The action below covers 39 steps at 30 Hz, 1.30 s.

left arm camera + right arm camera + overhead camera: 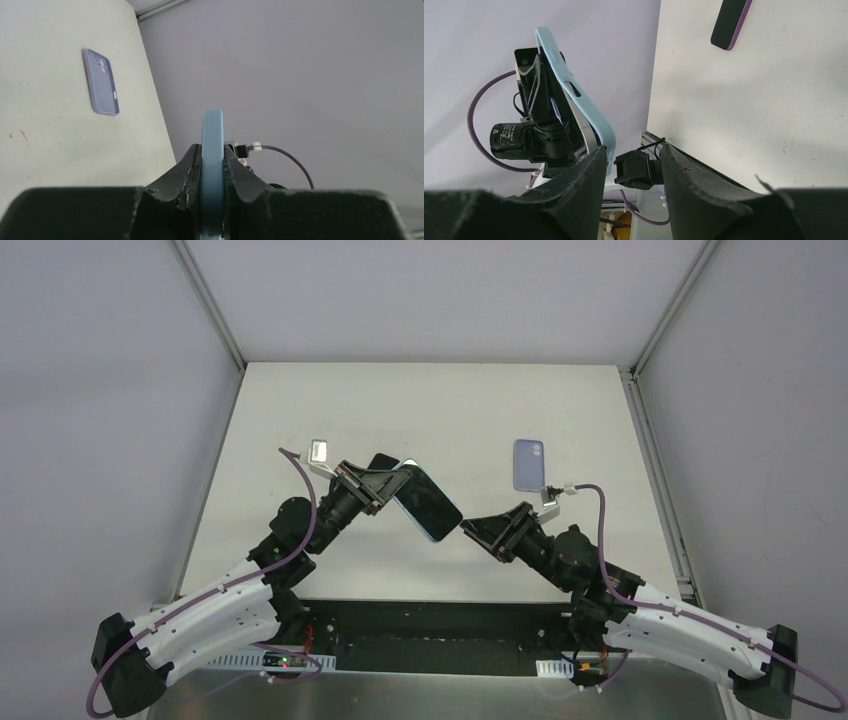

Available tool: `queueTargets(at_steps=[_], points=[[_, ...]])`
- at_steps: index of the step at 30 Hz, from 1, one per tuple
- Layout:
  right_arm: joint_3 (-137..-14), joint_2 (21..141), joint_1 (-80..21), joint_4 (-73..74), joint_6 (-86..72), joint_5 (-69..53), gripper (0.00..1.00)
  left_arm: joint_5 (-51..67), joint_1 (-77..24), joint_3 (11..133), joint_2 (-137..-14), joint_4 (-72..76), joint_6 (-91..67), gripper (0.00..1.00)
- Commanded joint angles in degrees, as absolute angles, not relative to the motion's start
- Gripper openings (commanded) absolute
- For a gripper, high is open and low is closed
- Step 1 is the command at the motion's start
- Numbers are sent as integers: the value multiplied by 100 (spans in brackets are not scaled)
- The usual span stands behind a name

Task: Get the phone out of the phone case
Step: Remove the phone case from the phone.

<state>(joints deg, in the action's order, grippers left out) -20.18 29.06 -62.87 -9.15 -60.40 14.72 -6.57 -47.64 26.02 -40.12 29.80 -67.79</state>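
The phone [428, 502], dark screen up, sits in a light blue phone case [212, 135] and is held in the air over the table's middle. My left gripper [385, 490] is shut on its upper end; in the left wrist view the case's edge stands upright between the fingers [187, 172]. In the right wrist view the case [589, 107] curves down, with the phone's silver edge [583, 131] along its inner side. My right gripper [468, 527] is open just off the phone's lower corner, its left finger [591, 172] right beside the case's end and nothing between the jaws.
A lavender case [528, 463] lies flat, open side up, on the table behind the right arm, also in the left wrist view [101, 82]. A dark flat thing with a purple edge [730, 22] lies on the table behind the left gripper. Metal rails line the table's sides.
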Motion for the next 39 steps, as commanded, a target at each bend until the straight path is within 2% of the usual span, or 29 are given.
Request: queueTargets(at_steps=[1, 21, 28, 33, 39], points=[[-2154, 2845, -6319, -1105, -5982, 1612, 48, -521, -4789, 2945, -3959, 3700, -6987, 0], [-2329, 3587, -6174, -1656, -5961, 1398, 48, -258, -4867, 3228, -4393, 3717, -7216, 0], [-1913, 3752, -5945, -3182, -6301, 983, 47, -360, -4867, 3197, -4548, 3798, -7368, 0], [-2020, 4013, -5843, -3826, -6435, 583, 45, -513, -4867, 3063, -4664, 3946, -7549, 0], [-2294, 4213, -5844, -3886, -6410, 277, 33, -425, -4869, 3092, -4769, 4015, -7531, 0]])
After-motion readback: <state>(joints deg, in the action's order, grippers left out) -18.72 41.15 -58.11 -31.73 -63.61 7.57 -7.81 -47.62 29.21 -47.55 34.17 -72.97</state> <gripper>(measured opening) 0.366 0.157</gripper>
